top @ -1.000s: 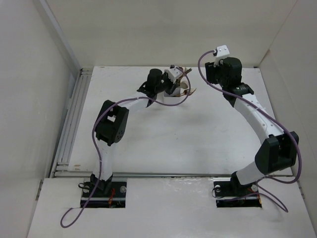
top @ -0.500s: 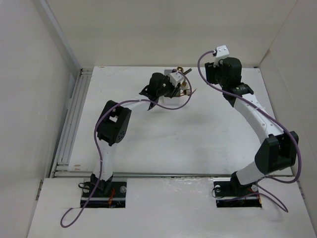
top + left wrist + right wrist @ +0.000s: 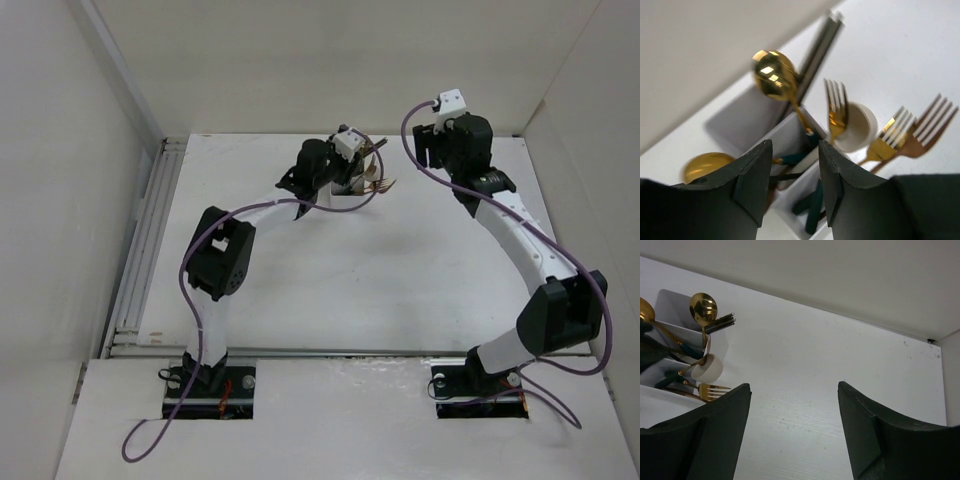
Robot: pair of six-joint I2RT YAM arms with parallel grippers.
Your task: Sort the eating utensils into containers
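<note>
The white divided container (image 3: pixel 740 120) stands at the back of the table (image 3: pixel 355 192). Gold-headed utensils with dark green handles stick up out of it: a gold spoon (image 3: pixel 772 72), a second gold spoon (image 3: pixel 705 165), gold forks (image 3: pixel 836 107) and a copper fork (image 3: pixel 927 125). Grey chopsticks (image 3: pixel 820 55) lean behind the spoon. A white rounded spoon head (image 3: pixel 860 127) sits among the forks. My left gripper (image 3: pixel 795 146) hovers right above the container, open, with nothing between its fingers. My right gripper (image 3: pixel 794 386) is open over bare table, to the right of the container (image 3: pixel 670 305).
White walls close in the table at the back and on both sides. A metal rail (image 3: pixel 150 240) runs along the left edge. The right arm (image 3: pixel 520 240) arches along the right side, and purple cables hang from both arms.
My left gripper has opened above the container and drawn slightly back. The right gripper's jaws have spread a little wider, and the arm has hardly moved.
</note>
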